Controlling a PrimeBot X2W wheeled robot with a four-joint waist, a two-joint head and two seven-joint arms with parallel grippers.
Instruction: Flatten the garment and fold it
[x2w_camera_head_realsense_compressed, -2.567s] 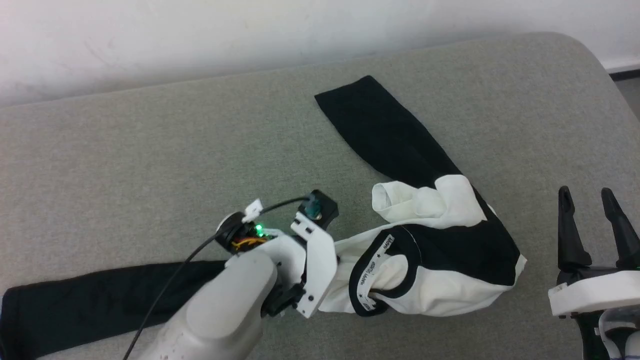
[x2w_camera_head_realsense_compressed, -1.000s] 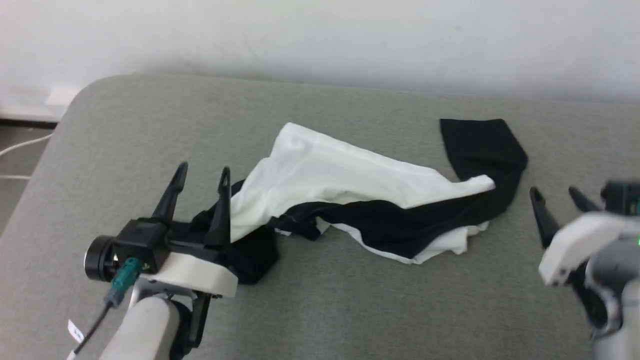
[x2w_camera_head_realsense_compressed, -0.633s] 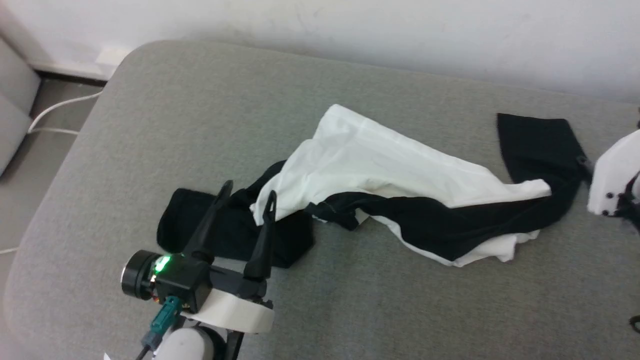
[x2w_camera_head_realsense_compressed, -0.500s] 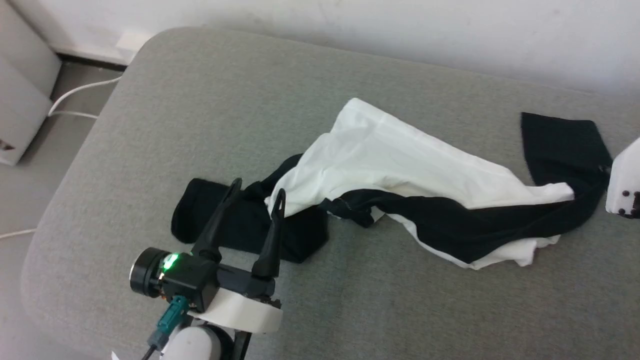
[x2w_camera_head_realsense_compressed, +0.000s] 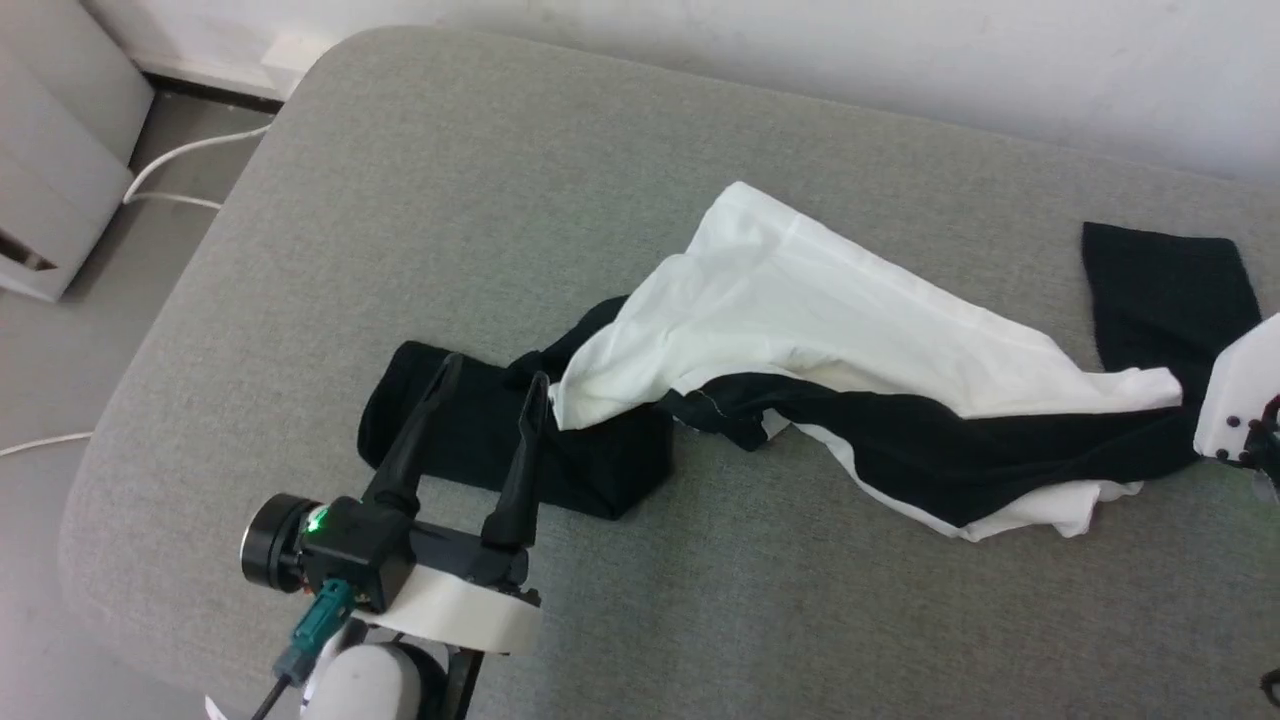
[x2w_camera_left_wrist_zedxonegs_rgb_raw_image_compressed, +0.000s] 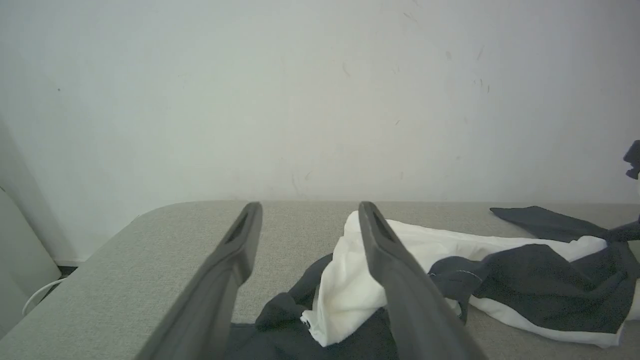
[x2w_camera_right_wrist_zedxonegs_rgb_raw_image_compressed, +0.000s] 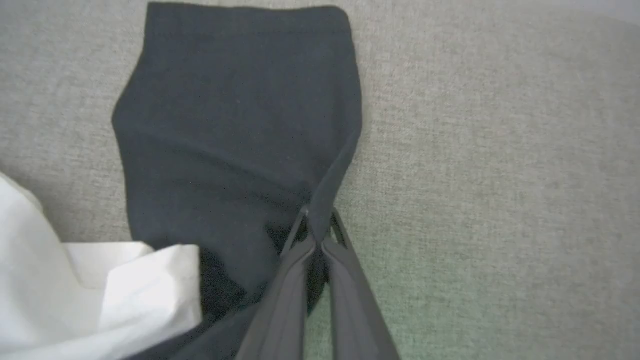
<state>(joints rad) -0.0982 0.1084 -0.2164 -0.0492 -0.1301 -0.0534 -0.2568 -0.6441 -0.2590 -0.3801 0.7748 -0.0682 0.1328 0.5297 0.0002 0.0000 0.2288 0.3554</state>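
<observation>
1. The thin, soft white-and-black garment (x2w_camera_head_realsense_compressed: 830, 340) lies rumpled across the middle of the grey, coarse-woven padded surface (x2w_camera_head_realsense_compressed: 400, 200). Its white body is creased in long ridges.
2. At seven o'clock in the head view, the left gripper (x2w_camera_head_realsense_compressed: 495, 372) has its long, tapered dark fingers spread wide over the bunched black sleeve (x2w_camera_head_realsense_compressed: 470, 440), gripping nothing.
3. At three o'clock, the right gripper (x2w_camera_right_wrist_zedxonegs_rgb_raw_image_compressed: 319, 220) has its fingers pressed together, pinching a raised fold at the edge of the flat black sleeve (x2w_camera_right_wrist_zedxonegs_rgb_raw_image_compressed: 240, 110).

The garment (x2w_camera_head_realsense_compressed: 830, 320) has a plain white body and solid black sleeves; the worktop (x2w_camera_head_realsense_compressed: 450, 200) is a flecked grey-green weave; my jaws are dark grey.
</observation>
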